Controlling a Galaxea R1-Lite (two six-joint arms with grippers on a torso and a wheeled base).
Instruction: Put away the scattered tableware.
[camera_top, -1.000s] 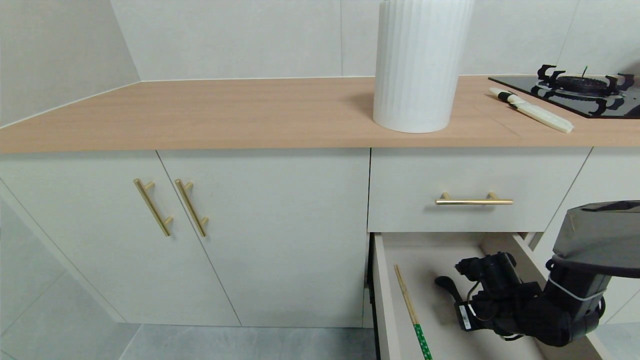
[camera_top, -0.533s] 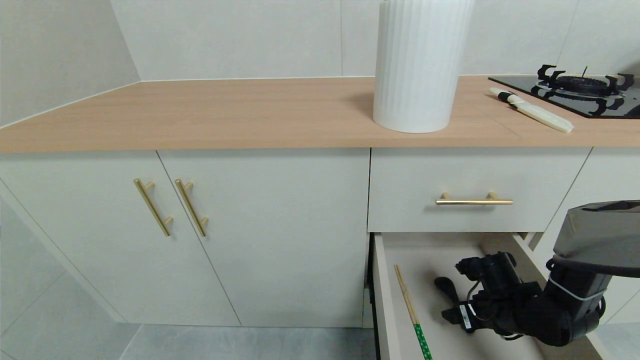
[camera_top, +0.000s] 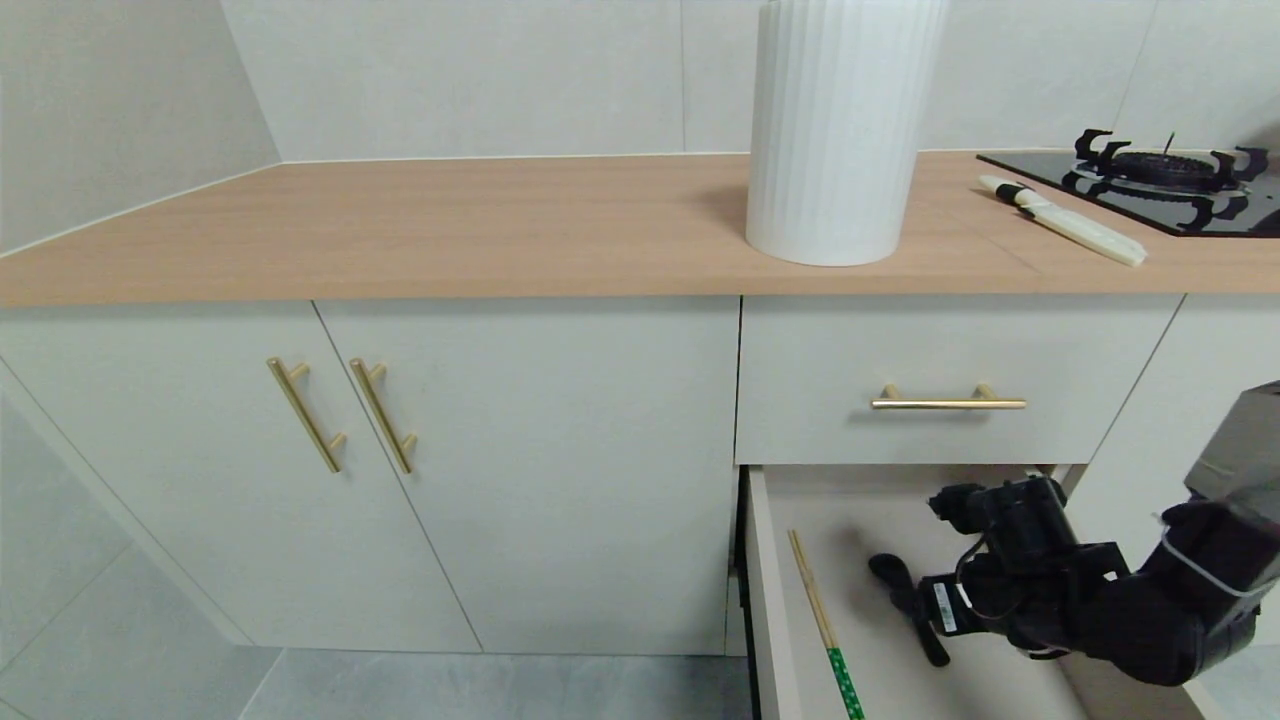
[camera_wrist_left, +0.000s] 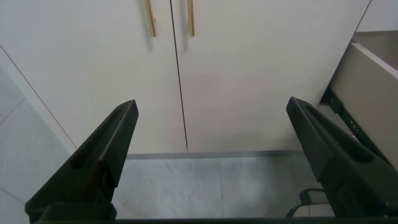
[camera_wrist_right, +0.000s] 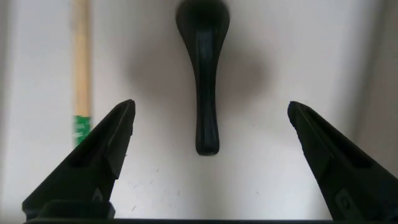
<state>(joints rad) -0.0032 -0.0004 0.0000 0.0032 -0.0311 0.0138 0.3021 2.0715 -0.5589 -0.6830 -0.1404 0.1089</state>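
— Tableware first: where is the black spoon (camera_top: 905, 600)?
— On the floor of the open lower drawer (camera_top: 765, 560). It lies flat and free, bowl toward the back of the cabinet and handle toward the drawer front.
— And the chopsticks (camera_top: 822, 625)?
— Same drawer, laid along its left wall with the green-patterned ends toward the front. They lie beside the spoon but apart from it.
— What about the right gripper (camera_wrist_right: 209, 118)?
— It hangs over the drawer with its fingers spread wide, grasping nothing. From its own camera the spoon's handle lies between the two fingers, beneath them. How far beneath, I cannot tell from where I stand.
— The left gripper (camera_wrist_left: 211, 118)?
— Released as well, and empty. It points at the pale cabinet doors (camera_wrist_left: 249, 68) with their brass handles and at the grey floor in front of them. The side of the pulled-out drawer sits off to one edge.
— Anything up on the countertop (camera_top: 450, 230)?
— A tall white ribbed cylinder (camera_top: 840, 130) stands upright, above the closed upper drawer (camera_top: 850, 370). To its right a pale knife (camera_top: 1065, 222) with a dark band on the handle lies flat on the wood, just beside the black hob (camera_top: 1160, 185).
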